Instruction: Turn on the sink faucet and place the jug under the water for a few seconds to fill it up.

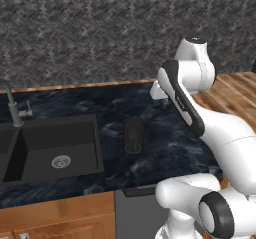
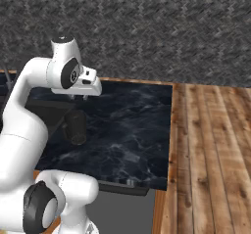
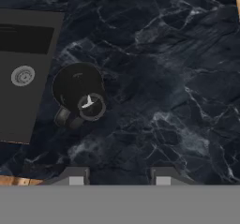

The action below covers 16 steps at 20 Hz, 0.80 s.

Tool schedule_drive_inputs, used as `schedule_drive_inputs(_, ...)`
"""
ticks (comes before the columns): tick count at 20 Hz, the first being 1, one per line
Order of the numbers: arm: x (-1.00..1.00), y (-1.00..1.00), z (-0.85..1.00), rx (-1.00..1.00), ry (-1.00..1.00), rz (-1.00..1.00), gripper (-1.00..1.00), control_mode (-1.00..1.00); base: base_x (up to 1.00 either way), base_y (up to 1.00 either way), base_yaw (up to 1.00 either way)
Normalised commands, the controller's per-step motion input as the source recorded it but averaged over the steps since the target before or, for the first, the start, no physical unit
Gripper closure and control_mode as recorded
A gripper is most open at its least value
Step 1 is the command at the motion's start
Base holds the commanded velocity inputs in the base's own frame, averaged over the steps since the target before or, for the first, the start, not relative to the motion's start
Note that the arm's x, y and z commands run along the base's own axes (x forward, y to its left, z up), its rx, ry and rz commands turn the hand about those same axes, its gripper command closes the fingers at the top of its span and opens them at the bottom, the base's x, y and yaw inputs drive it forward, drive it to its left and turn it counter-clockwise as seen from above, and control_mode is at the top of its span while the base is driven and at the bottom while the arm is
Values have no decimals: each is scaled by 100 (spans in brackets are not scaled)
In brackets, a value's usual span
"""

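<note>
Progress looks early: slim dark grey metal faucet (image 1: 12, 105) runs no water, and the small, nearly black cylindrical jug (image 1: 133, 134) stands on the dark marble tabletop (image 1: 165, 148) beside the black sink (image 1: 50, 150). The tool (image 3: 119, 180) hovers above, released, grasping nothing.
</note>
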Motion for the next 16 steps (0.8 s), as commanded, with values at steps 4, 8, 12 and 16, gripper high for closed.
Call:
schedule_drive_inputs(4, -13, 0, -1, 0, 0, 0, -100, -100, 0, 0, 0)
schedule_drive_inputs(8, -38, -8, -6, 4, -1, -2, -100, -100, 0, 0, 0)
schedule_drive_inputs(12, -40, -16, -2, 8, -2, -7, -100, -100, 0, 0, 0)
schedule_drive_inputs(16, -34, -26, 0, 7, -2, -7, -100, -100, 0, 0, 0)
